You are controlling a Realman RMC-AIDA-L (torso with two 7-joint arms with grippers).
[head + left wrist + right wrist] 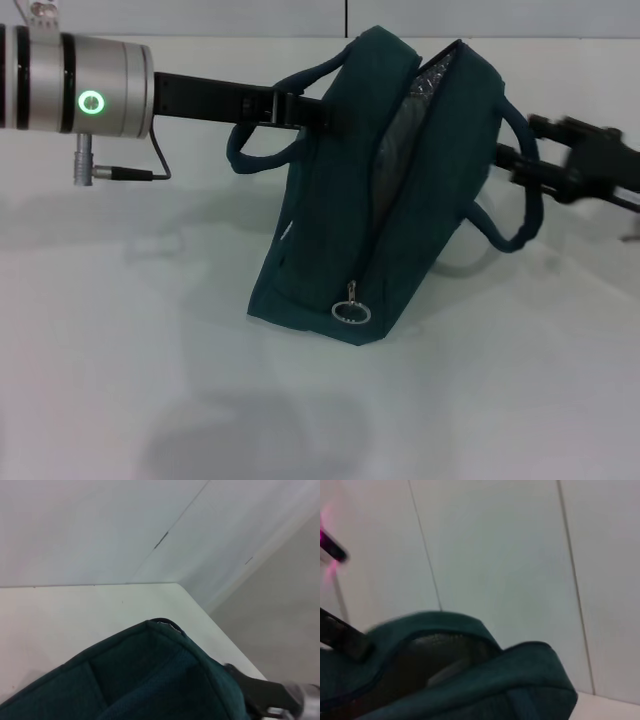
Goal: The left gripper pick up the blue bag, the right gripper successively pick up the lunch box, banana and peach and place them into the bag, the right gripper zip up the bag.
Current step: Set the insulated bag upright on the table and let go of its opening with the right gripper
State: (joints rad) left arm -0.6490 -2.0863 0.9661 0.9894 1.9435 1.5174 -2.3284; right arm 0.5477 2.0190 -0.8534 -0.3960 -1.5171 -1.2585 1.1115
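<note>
Blue bag held open, ready for zipping

The left pincer (300, 108) grips the blue bag (400, 200) by its top, tilted on the desk (150, 380) mid-surface. The right pincer (560, 160), open, must likely reach the ring pull (351, 312).

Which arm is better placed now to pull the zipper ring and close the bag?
Right. The left claw is busy at the blue bag by its handle; the right claw is beside the bag, apparently free. The zipper ring hangs low in front.
</note>
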